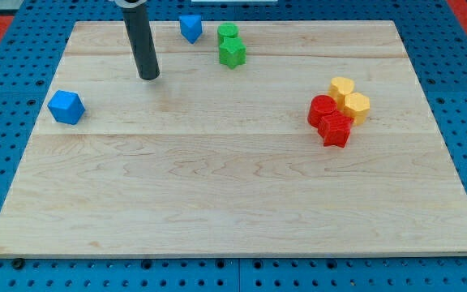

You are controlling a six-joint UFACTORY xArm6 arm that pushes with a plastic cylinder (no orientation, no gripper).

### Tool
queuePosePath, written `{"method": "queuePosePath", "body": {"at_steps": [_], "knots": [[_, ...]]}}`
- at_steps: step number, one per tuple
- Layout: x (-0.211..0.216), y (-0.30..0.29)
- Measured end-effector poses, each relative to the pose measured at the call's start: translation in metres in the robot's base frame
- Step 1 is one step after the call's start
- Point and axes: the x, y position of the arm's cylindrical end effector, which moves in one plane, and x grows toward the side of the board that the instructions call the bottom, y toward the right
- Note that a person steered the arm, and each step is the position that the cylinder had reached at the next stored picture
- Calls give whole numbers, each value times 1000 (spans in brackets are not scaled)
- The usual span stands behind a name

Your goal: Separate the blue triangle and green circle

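The blue triangle [190, 27] lies near the board's top edge, left of centre. The green circle [228, 33] sits just to its right with a small gap between them. A green star-shaped block [233, 53] touches the green circle from below. My tip [148, 77] rests on the board below and to the left of the blue triangle, clear of every block.
A blue cube [66, 107] sits near the board's left edge. At the right, a red circle [323, 109], a red block [336, 130] and two yellow blocks [341, 88] [356, 105] form a cluster. The wooden board [233, 203] lies on a blue perforated table.
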Motion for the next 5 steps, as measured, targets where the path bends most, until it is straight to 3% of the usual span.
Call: {"method": "queuePosePath", "body": {"at_steps": [1,2,3,4,5], "knots": [[1,66],[-19,153],[-44,204],[-96,142],[-135,134]]}}
